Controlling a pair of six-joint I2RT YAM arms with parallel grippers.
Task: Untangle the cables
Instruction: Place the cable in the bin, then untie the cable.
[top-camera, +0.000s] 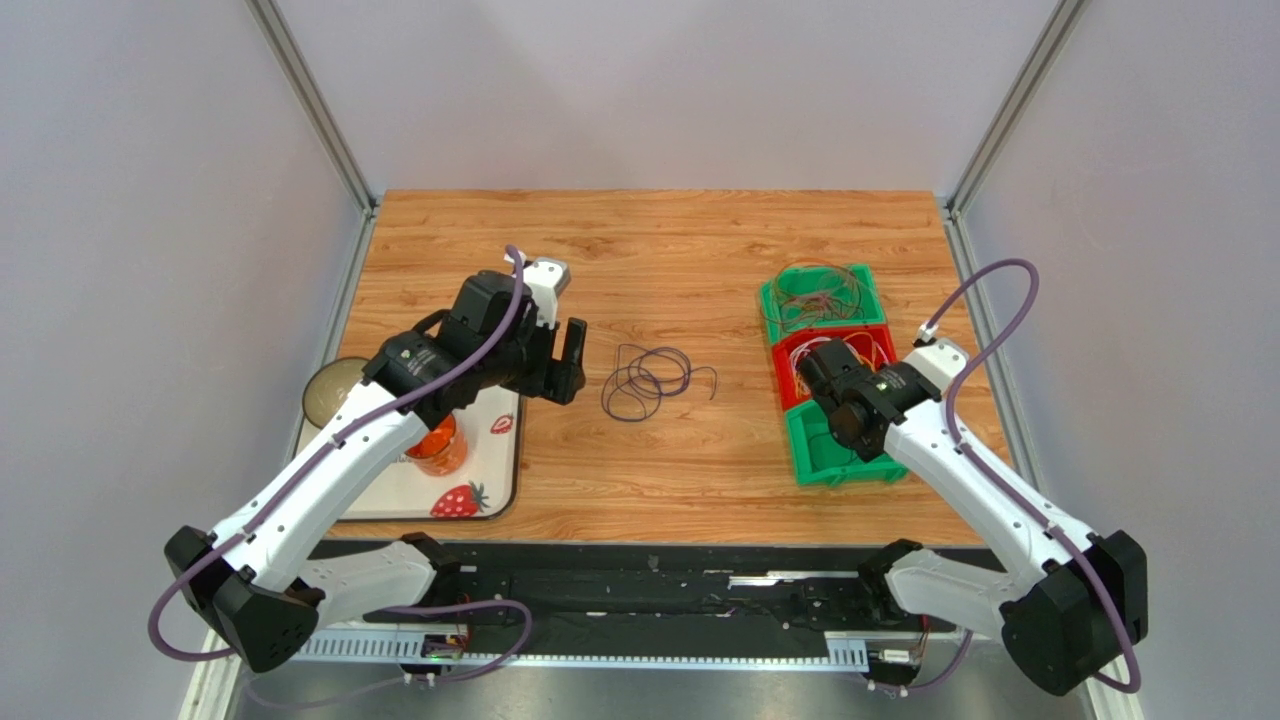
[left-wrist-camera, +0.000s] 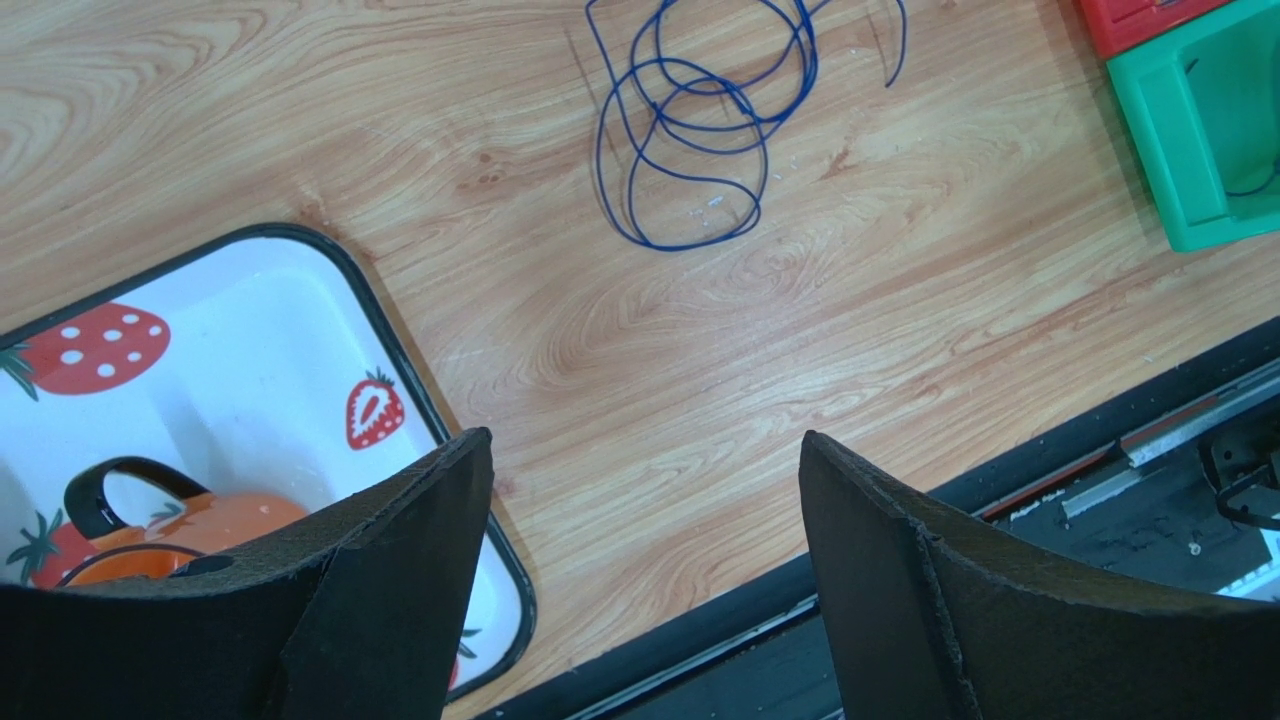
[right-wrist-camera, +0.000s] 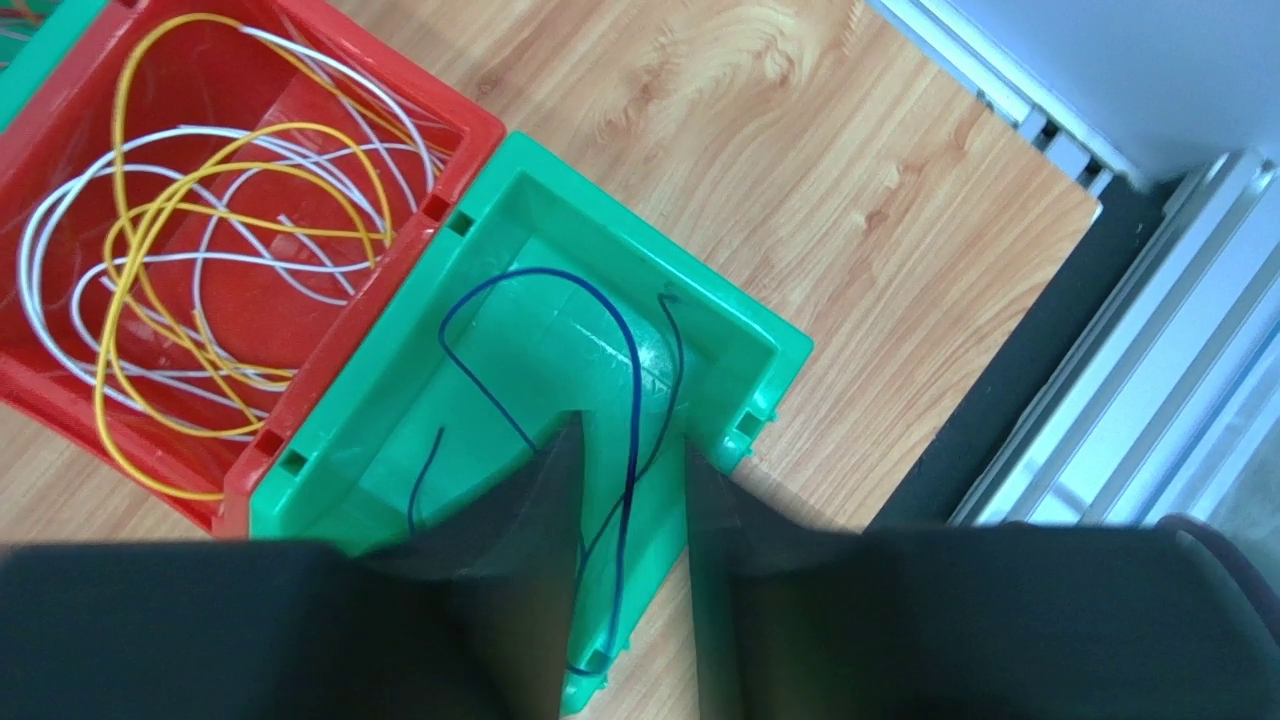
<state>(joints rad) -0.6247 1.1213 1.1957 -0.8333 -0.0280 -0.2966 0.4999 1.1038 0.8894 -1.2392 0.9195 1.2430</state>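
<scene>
A loose coil of dark blue cable (top-camera: 646, 383) (left-wrist-camera: 684, 245) lies on the wooden table between the arms. My left gripper (top-camera: 568, 360) (left-wrist-camera: 646, 438) hovers to its left, over the table by the tray's corner, open wide and empty. My right gripper (top-camera: 836, 405) (right-wrist-camera: 634, 435) hangs over the near green bin (right-wrist-camera: 721, 323). Its fingers stand a little apart, and a thin blue cable (right-wrist-camera: 541, 272) runs loose through the gap and down into that bin. Yellow and white cables (right-wrist-camera: 226, 150) lie coiled in the red bin (right-wrist-camera: 451, 135). More thin cables fill the far green bin (top-camera: 819, 296).
A strawberry-print tray (top-camera: 496, 465) (left-wrist-camera: 383, 323) sits at the left with an orange cup (top-camera: 436, 447) (left-wrist-camera: 196, 533) on it, and a dark round dish (top-camera: 331, 393) lies beside it. A black rail (left-wrist-camera: 977, 473) runs along the table's front edge.
</scene>
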